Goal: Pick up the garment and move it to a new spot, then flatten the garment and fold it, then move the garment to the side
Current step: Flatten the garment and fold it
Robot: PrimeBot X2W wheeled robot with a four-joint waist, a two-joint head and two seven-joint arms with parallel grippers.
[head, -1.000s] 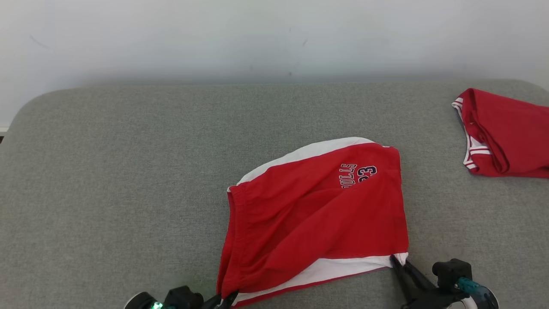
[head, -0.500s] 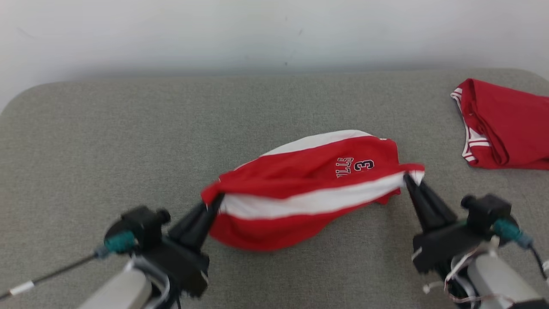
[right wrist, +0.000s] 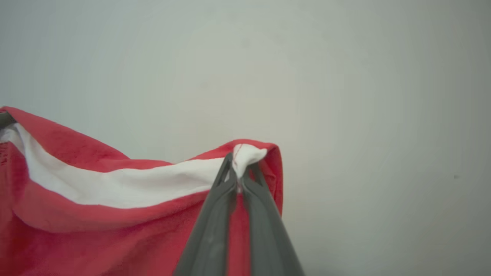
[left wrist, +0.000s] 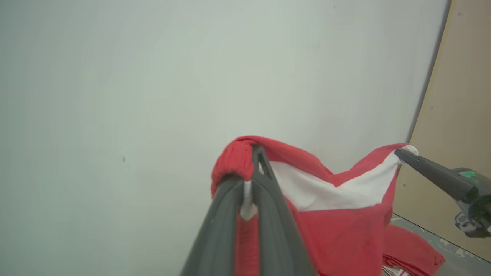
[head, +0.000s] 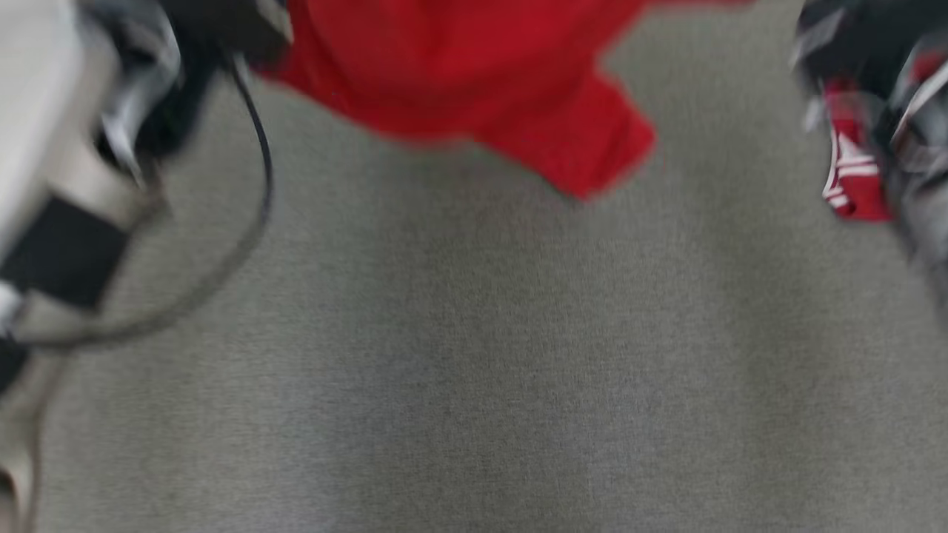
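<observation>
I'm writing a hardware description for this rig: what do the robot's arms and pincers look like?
The left pincer and right pincer each have two long, dark grey fingers tapering to narrow tips. The left forearm is pale, with a black band and a thin black cable looping beside it. The right pincer's base carries a green spot.

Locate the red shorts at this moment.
The red shorts hang above the grey surface, stretched between the left jaws and the right jaws; in the head view they are top centre.
</observation>
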